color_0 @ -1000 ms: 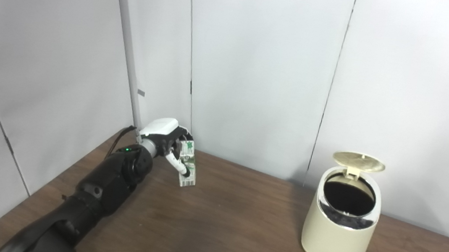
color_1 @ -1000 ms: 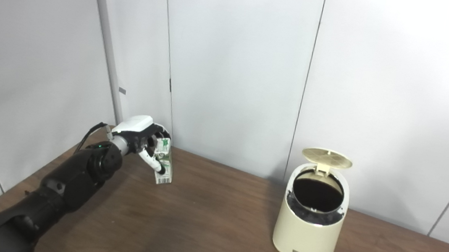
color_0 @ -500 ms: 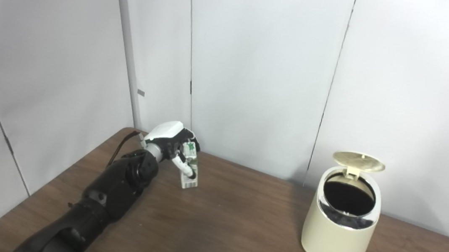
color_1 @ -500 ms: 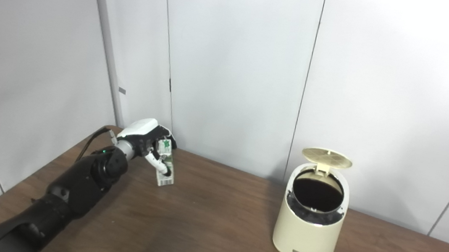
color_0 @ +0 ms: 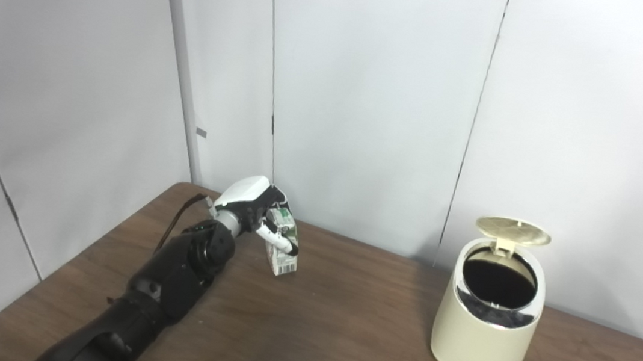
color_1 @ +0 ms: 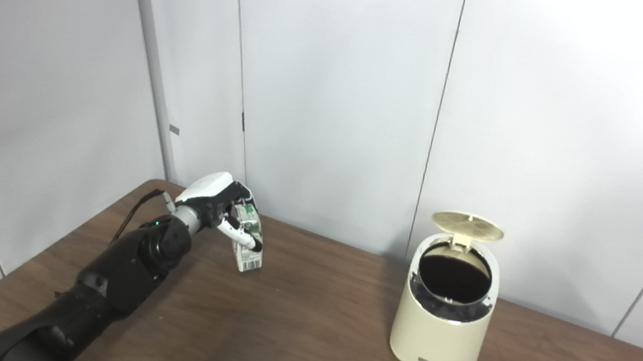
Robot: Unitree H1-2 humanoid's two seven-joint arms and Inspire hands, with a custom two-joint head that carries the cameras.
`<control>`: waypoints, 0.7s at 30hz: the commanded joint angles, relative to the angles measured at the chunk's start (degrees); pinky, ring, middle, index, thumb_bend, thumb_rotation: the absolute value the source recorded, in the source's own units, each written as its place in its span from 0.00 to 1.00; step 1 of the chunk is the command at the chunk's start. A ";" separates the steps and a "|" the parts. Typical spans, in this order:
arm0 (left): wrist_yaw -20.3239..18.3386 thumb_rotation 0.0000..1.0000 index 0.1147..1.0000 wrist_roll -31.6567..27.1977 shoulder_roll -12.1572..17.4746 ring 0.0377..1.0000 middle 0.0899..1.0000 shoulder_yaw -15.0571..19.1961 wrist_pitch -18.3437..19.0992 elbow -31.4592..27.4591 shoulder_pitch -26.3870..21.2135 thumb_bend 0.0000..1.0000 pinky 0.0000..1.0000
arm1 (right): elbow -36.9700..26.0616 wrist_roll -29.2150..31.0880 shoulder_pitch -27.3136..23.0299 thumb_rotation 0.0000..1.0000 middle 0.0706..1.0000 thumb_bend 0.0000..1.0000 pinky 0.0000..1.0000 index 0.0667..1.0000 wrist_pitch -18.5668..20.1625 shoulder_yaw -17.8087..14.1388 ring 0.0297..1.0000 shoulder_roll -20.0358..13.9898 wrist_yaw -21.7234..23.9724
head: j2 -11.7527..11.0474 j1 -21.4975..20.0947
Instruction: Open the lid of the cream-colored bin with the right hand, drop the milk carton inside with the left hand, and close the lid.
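I have the left hand (color_0: 248, 208) wrapped around the milk carton (color_0: 282, 250), thumb across its front face, the palm at its left side and the other fingers around the back, so the grip takes the carton near its top and leaves the lower half hanging free. It sits tilted, top leaning toward the back left corner of the table (color_0: 339, 340), and I judge its bottom is clear of the wood or barely so; I cannot tell for certain from either eye view. I hold it that way because the carton has to travel across to the cream-colored bin (color_1: 440, 333), which stands well apart toward the right side of the table, near the back edge. The lid (color_1: 467, 225) is already standing open on its rear hinge, tipped back over the far rim, which leaves the dark mouth facing up and slightly toward me, a clear target for a drop from above. The right hand is out of view, so I cannot say how it stands. As I judge it, the opening step is done and I am in the carry; the carton needs lifting above the rim before I let go, and the lid must stay up on its own meanwhile.
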 commanded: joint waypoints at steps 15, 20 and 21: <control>9.06 0.00 0.43 2.68 -1.73 0.41 0.42 3.92 -0.12 -15.07 3.89 0.48 0.36 | -0.84 -1.36 -1.19 1.00 0.85 0.71 0.65 0.90 -1.26 -0.02 0.81 -0.29 -0.47 | -0.03 -3.39; 10.19 0.00 0.43 5.47 -1.62 0.41 0.43 2.96 -2.83 -19.69 5.30 0.48 0.35 | 0.04 3.00 -1.23 1.00 0.89 0.65 0.73 0.95 -3.59 -0.27 0.87 -0.28 1.38 | 0.05 -6.20; 10.26 0.00 0.41 5.80 -1.54 0.41 0.43 2.96 -3.41 -20.82 5.69 0.48 0.34 | 0.45 3.34 -1.31 0.99 0.91 0.66 0.76 0.95 -4.01 -0.26 0.88 -0.41 1.46 | 0.00 -7.05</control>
